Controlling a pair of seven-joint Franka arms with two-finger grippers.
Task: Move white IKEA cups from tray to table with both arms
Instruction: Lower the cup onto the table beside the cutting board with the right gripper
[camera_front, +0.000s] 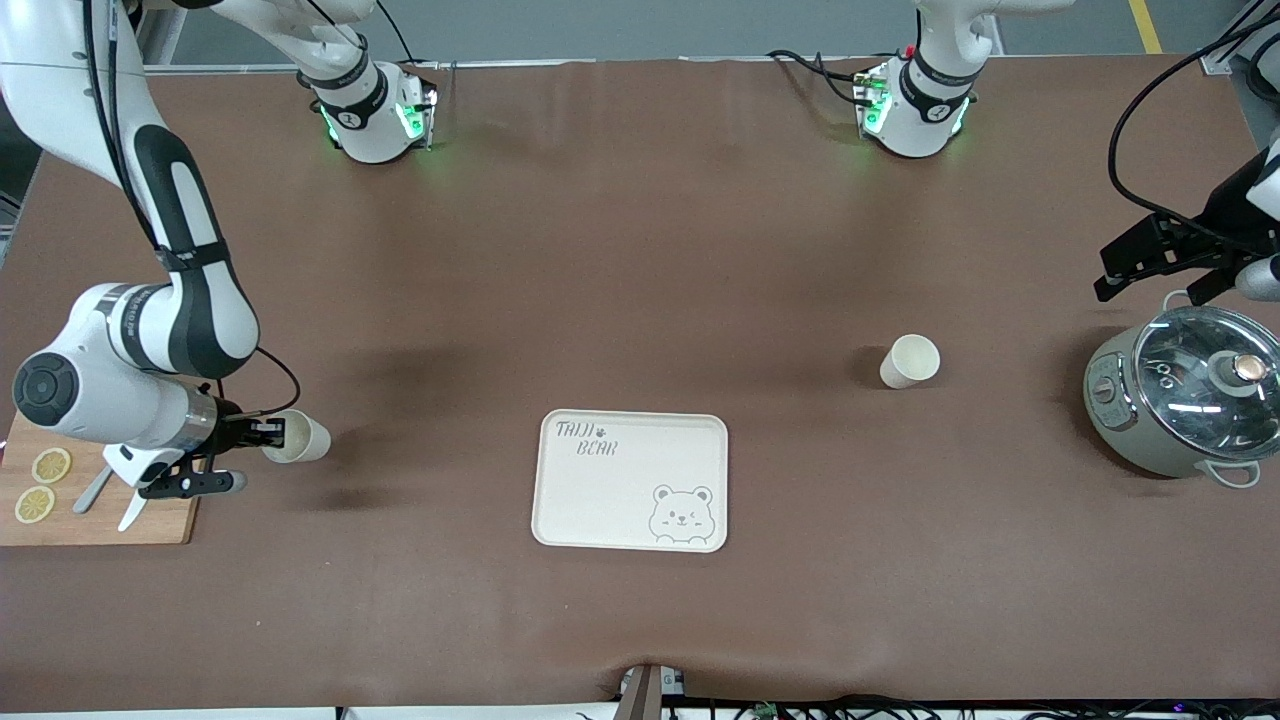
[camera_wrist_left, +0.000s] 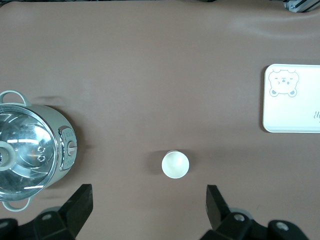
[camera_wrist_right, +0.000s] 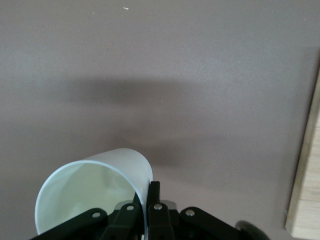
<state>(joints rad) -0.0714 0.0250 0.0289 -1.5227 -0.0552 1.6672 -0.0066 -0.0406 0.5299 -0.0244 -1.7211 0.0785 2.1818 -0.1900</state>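
One white cup (camera_front: 300, 437) hangs tilted over the table beside the wooden board, with my right gripper (camera_front: 268, 433) shut on its rim. In the right wrist view the two fingers pinch the wall of this cup (camera_wrist_right: 95, 187), one inside and one outside, at the right gripper (camera_wrist_right: 146, 200). The other white cup (camera_front: 909, 361) stands upright on the table between the tray and the cooker. My left gripper (camera_front: 1150, 268) hangs open high over the table near the cooker. The left wrist view looks straight down on that cup (camera_wrist_left: 175, 164), which lies clear of the left gripper's (camera_wrist_left: 147, 205) wide-spread fingers (camera_wrist_left: 80, 206).
A cream bear-print tray (camera_front: 620, 490) lies in the middle, nearer to the front camera. A grey-green glass-lidded cooker (camera_front: 1185, 405) stands at the left arm's end. A wooden board (camera_front: 150, 520) with lemon slices (camera_front: 50, 466) lies at the right arm's end.
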